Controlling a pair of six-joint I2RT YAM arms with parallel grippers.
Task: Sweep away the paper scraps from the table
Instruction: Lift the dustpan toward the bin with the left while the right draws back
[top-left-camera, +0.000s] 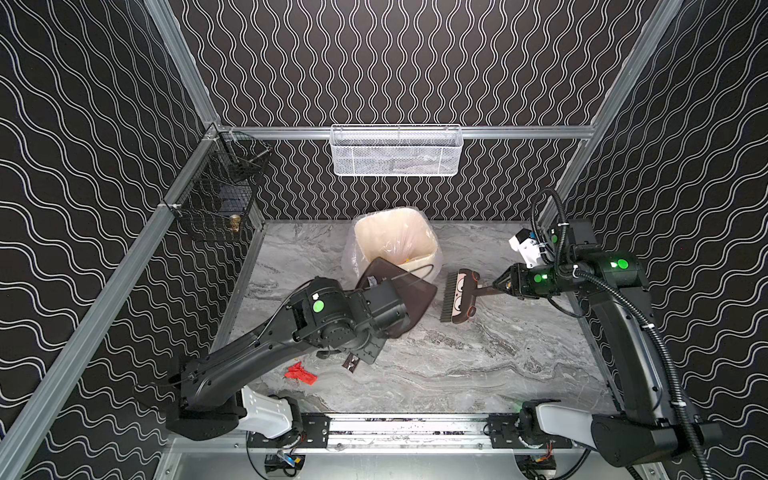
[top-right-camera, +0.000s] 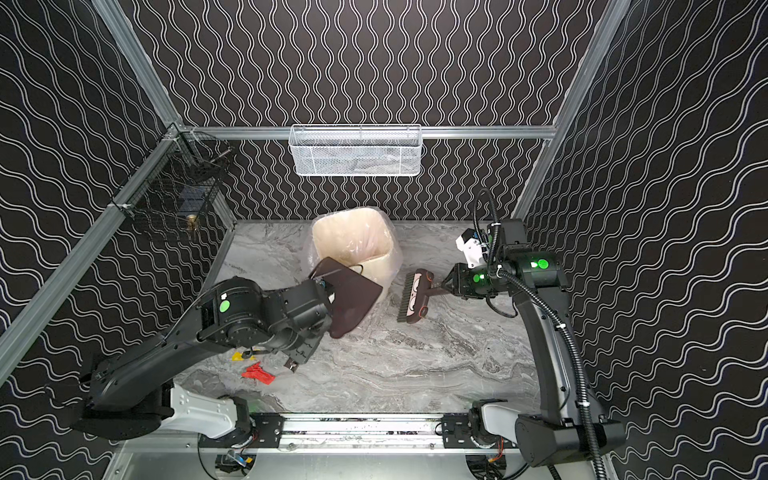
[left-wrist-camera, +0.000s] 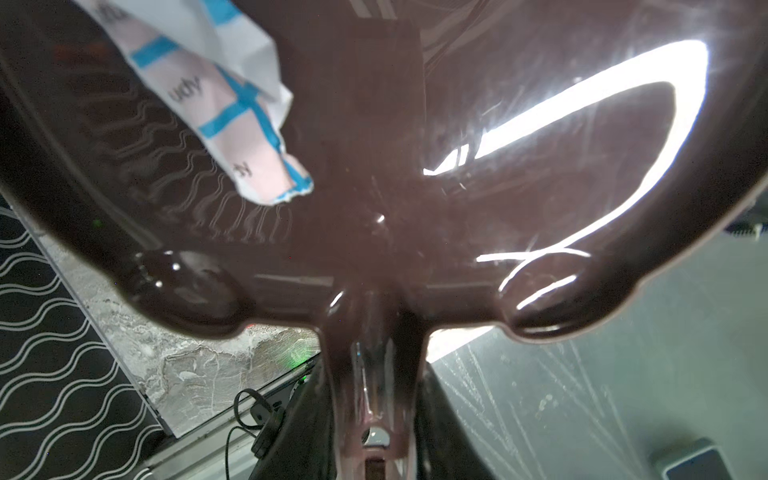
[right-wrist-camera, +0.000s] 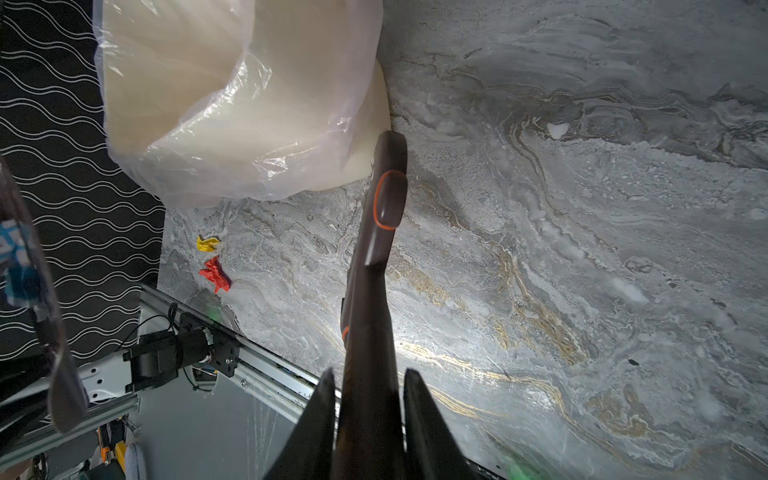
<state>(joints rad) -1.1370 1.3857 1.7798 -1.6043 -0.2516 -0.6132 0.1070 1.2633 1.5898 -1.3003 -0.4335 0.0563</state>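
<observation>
My left gripper (left-wrist-camera: 376, 415) is shut on the handle of a brown dustpan (top-left-camera: 415, 299), which is raised and tilted at the near rim of the cream bin (top-left-camera: 374, 232). A white paper scrap (left-wrist-camera: 232, 104) with blue marks lies in the pan. My right gripper (top-left-camera: 500, 286) is shut on the handle of a brown brush (top-left-camera: 459, 301), to the right of the bin, bristles towards the pan. On the marble table (top-left-camera: 457, 365), near the front left, lie a red scrap (top-left-camera: 300, 372) and a yellow scrap (top-right-camera: 237, 356), partly under the left arm.
The bin carries a clear plastic liner (right-wrist-camera: 257, 137) and stands at the back middle. A white mesh basket (top-left-camera: 397, 150) hangs on the back rail. On the left rail hangs a black wire basket (top-left-camera: 220, 187). Aluminium rails frame the table.
</observation>
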